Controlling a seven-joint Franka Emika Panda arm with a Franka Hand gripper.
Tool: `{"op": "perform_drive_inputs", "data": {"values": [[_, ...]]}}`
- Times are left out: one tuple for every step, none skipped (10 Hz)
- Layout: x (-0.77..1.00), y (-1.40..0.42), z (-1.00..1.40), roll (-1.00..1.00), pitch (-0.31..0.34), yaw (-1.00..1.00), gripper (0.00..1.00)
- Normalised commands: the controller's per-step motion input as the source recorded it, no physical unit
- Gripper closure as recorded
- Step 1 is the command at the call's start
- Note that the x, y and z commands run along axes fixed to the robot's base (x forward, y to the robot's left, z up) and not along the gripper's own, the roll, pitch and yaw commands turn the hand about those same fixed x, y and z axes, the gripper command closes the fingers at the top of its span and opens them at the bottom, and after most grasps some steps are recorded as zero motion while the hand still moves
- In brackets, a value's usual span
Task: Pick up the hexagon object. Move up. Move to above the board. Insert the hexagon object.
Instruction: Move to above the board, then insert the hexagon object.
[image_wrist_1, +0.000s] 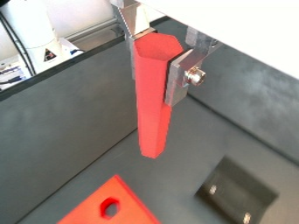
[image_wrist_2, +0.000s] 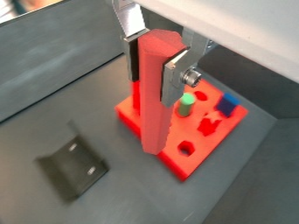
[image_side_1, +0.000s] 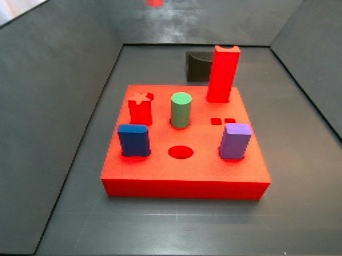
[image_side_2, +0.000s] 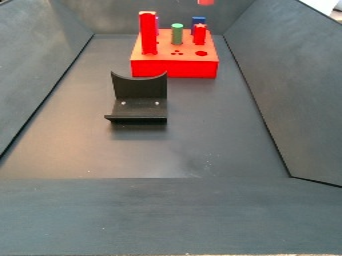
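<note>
Gripper (image_wrist_2: 158, 66) jaws clamped on red hexagon object (image_wrist_2: 156, 92), upright, lower end hanging clear by board (image_wrist_2: 193, 144) edge (green peg (image_wrist_2: 184, 107) beside). Fixture (image_side_2: 138, 98) well apart; dark surface (image_side_2: 187, 140) open.

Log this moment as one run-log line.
gripper: shut on hexagon object | object: upright | position: over board edge | insertion: not yet

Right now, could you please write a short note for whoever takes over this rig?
The gripper is shut on the hexagon object and holds it upright by its upper part.
The board lies on the floor, apart from the fixture. In both wrist views the hexagon object's lower end hangs near the board's edge, in no hole.
Done: pick-up and lift.
Left: centre over the board, insert, release.
</note>
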Motion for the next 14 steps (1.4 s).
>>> {"op": "perform_drive_inputs", "data": {"values": [[0.12, -1.0, 0.03, -0.02, 0.086, -0.15, 1.0], [0.13, -1.0, 0.03, -0.02, 0.094, -0.02, 1.0], [0.14, -1.0, 0.03, -0.02, 0.098, -0.02, 1.0], [0.16, -1.0, 0.04, 0.0, 0.107, -0.01, 1.0], [0.18, -1.0, 0.05, -0.01, 0.116, -0.01, 1.0], [0.17, -0.76, 0.04, 0.01, 0.123, 0.0, 1.0], [0.12, -0.42, 0.04, 0.02, 0.124, 0.0, 1.0], [0.09, -0.25, 0.03, 0.02, 0.109, 0.01, 1.0], [-0.86, 0.79, -0.93, -0.02, -0.201, 0.15, 1.0], [-0.88, 0.79, -0.93, -0.01, -0.204, 0.13, 1.0], [-0.99, 0.74, -1.0, 0.0, -0.187, 0.06, 1.0], [-0.27, 0.42, -1.0, -0.02, -0.143, 0.0, 1.0], [-0.08, 0.35, -0.79, -0.08, -0.213, 0.0, 1.0], [-0.03, 0.21, -0.77, -0.07, -0.213, -0.01, 1.0]]}}
